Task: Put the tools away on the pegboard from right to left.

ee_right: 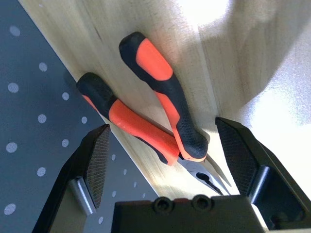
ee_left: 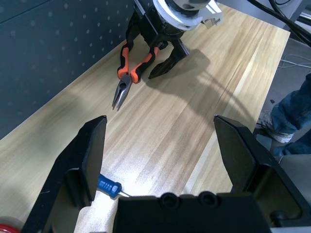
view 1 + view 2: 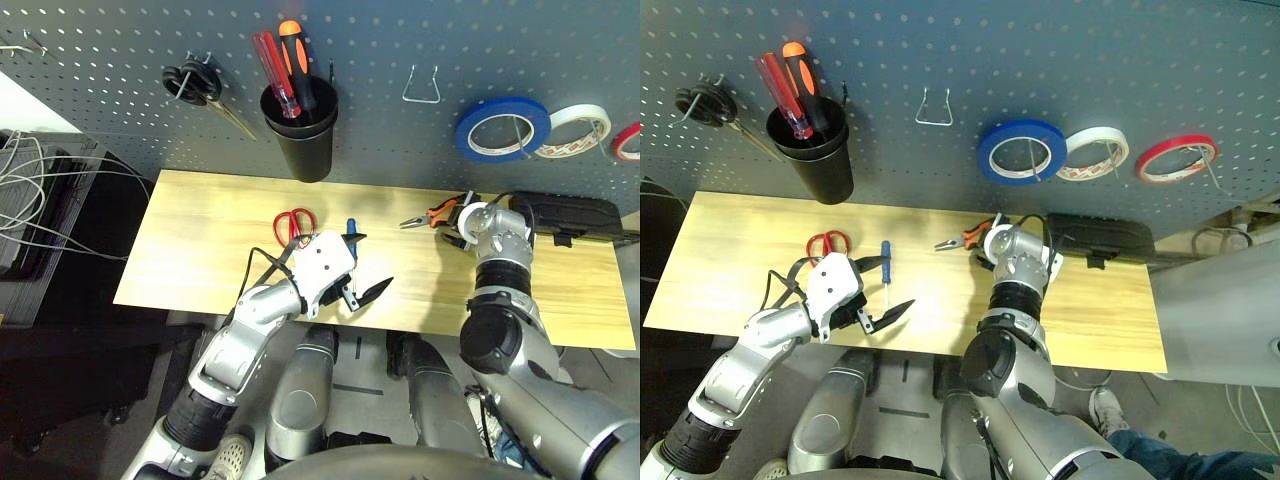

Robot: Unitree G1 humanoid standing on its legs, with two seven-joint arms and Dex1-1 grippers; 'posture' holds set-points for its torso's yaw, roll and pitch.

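The right gripper (image 1: 165, 141), jaws spread, hovers over the orange-and-black-handled steel pliers (image 1: 155, 116) on the wooden counter (image 3: 200, 250). Closing on the handles seems the next move. The left gripper (image 2: 160, 150) waits spread.

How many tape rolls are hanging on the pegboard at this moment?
3, side by side on the pegboard, right of the empty wire hook: the blue tape roll, then the white tape roll, then the red tape roll farthest right. None looks hidden.

No legible text, label, brand, number or sign on anything in view.
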